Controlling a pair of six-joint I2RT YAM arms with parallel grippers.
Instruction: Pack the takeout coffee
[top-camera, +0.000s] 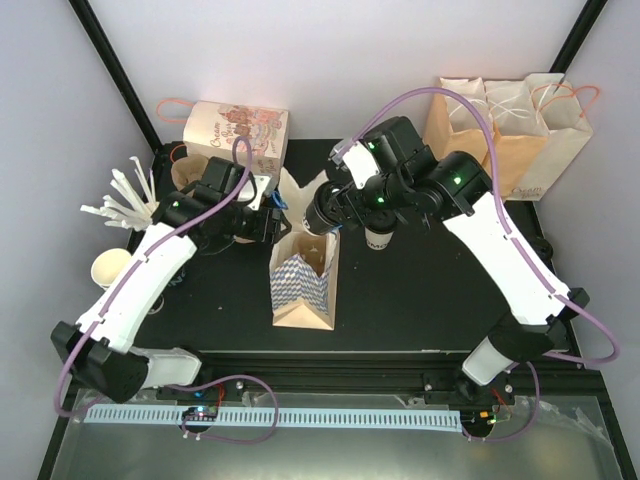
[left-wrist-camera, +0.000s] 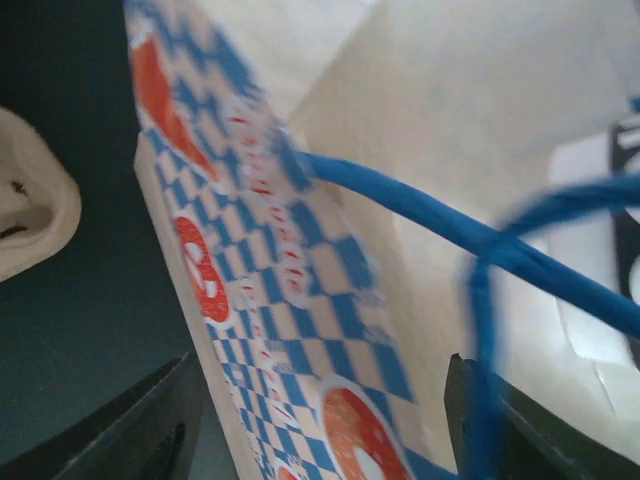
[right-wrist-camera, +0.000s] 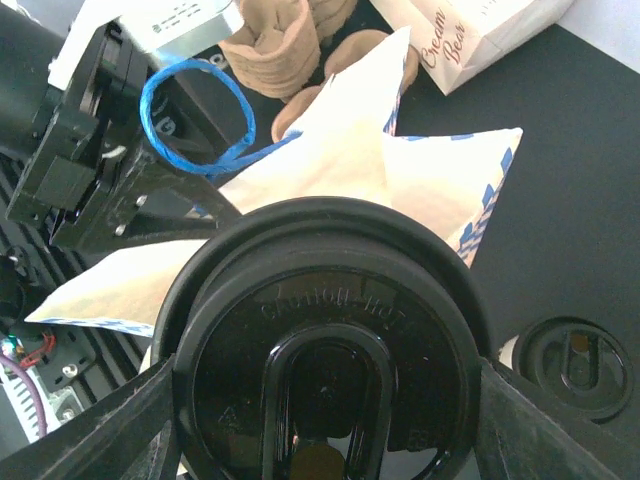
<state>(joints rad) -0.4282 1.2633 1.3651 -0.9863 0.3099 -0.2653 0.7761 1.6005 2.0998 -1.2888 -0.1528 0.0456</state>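
A paper bag (top-camera: 300, 280) with a blue checker print stands open at the table's middle. My right gripper (top-camera: 322, 215) is shut on a takeout coffee cup and holds it above the bag's mouth. In the right wrist view the cup's black lid (right-wrist-camera: 325, 370) fills the space between my fingers (right-wrist-camera: 130, 430). A second lidded coffee cup (top-camera: 378, 237) stands on the table right of the bag and shows in the right wrist view (right-wrist-camera: 570, 365). My left gripper (top-camera: 270, 222) is at the bag's left rim. Its jaws stand apart around the bag wall (left-wrist-camera: 300, 330), beside the blue handle (left-wrist-camera: 480, 260).
A white printed bag (top-camera: 235, 130) and brown pulp carriers (top-camera: 185, 170) are at the back left. Tan and white bags (top-camera: 500, 130) stand at the back right. Plain white cups (top-camera: 110, 268) and white plastic cutlery (top-camera: 125, 205) lie at the left edge.
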